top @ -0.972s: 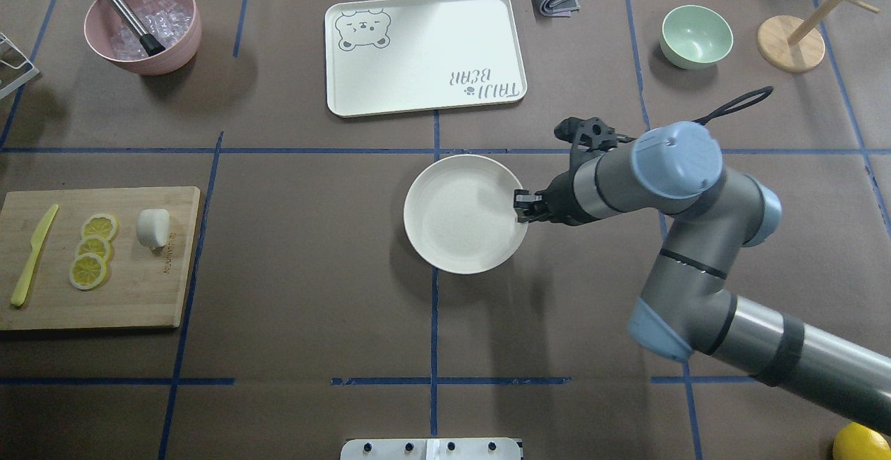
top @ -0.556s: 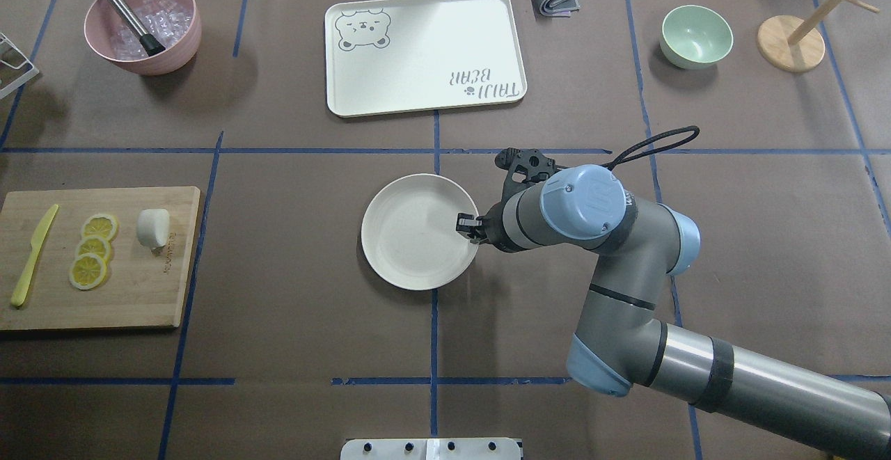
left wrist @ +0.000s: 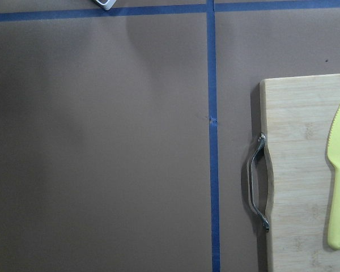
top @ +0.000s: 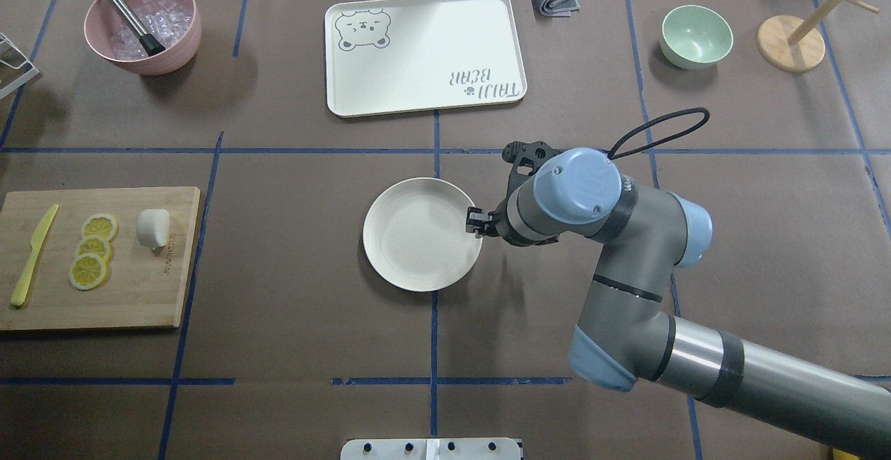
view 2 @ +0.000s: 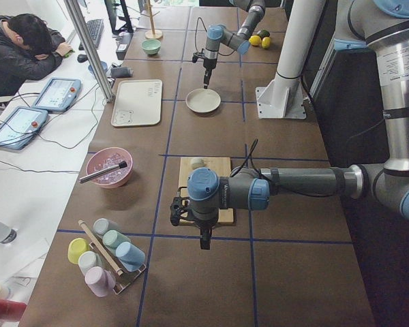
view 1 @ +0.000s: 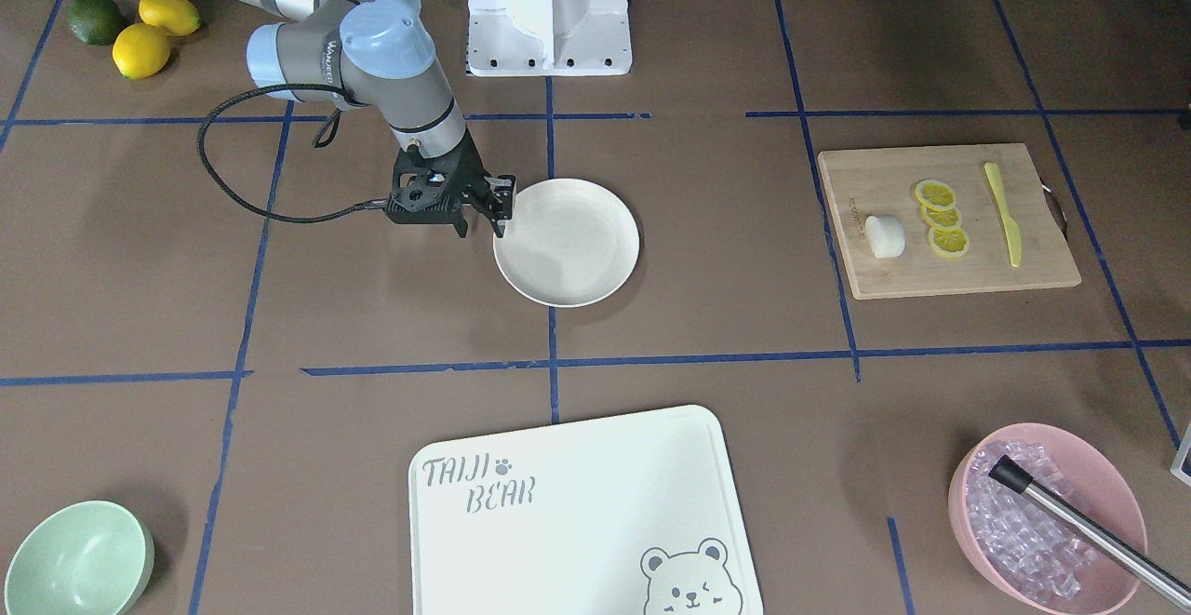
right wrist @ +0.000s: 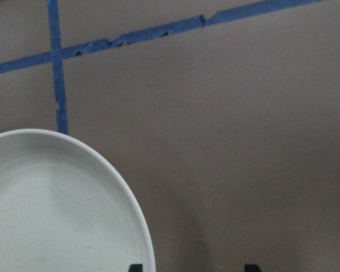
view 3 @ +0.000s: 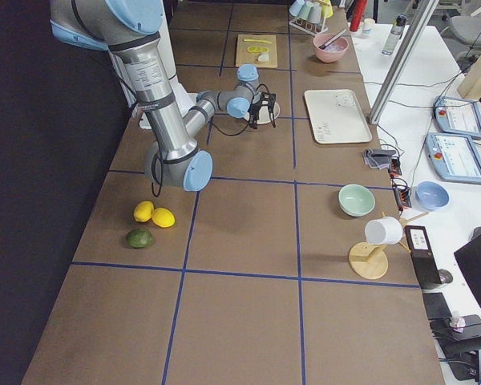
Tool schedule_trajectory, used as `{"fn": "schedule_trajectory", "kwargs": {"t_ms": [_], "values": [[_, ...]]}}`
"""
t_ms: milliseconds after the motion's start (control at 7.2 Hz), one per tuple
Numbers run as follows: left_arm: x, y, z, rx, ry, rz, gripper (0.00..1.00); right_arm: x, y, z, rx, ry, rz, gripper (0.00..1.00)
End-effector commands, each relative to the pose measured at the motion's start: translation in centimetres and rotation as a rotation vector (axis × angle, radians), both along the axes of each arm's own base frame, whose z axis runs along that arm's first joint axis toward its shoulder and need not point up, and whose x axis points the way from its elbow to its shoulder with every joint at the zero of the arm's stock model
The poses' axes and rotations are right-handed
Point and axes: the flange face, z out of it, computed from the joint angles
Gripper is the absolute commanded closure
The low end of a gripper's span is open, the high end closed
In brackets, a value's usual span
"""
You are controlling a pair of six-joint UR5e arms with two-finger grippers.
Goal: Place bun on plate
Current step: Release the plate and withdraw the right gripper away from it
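Plate: in the overhead view the plate (top: 411, 241) has slid toward 9 o'clock over the last second. It started mostly right of the centre tape line (top: 433, 335) and now sits more evenly astride it. In the last half-second it has barely moved. It lies flat and bare.
Right gripper: the right gripper (top: 476, 223) sits at the plate's 3 o'clock rim. Its wrist view shows two fingertips (right wrist: 135, 268) spread wide with the thin rim between them, so I'd call it released, not pinching.
Bun: the bun (top: 152, 227) is where it was, on the board (top: 139, 293) at the plate's 9 o'clock. It is well apart from the plate and just beside the lemon slices (top: 93, 248).
Left gripper: the left gripper (view 2: 204, 240) hangs over the table off the board's far end from the plate. I cannot tell whether its jaws are parted.
Meaning: the drag looks finished and the plate is nearer the bun, likely within the left arm's reach. Picking up the bun is not yet begun, and it seems the next job.
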Motion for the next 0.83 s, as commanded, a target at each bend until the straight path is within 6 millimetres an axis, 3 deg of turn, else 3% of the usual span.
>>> {"fn": "schedule_trajectory", "kwargs": {"t_ms": [0, 139, 417, 694], "values": [[0.0, -0.5, -0.3, 0.01, -0.006, 0.001, 0.0, 10.7, -4.9, -0.6, 0.028, 0.111, -0.109, 0.0], [0.0, -0.5, -0.4, 0.014, -0.008, 0.002, 0.0, 16.6, -6.1, 1.3, 0.135, 0.151, -0.222, 0.0], [0.1, -0.6, -0.4, 0.012, -0.014, 0.003, 0.0, 27.8, -7.7, 10.9, 0.224, 0.279, -0.345, 0.0], [0.4, -2.1, -1.5, 0.041, -0.009, 0.004, 0.0, 39.2, -5.8, 20.0, 0.287, 0.308, -0.484, 0.0]]}}
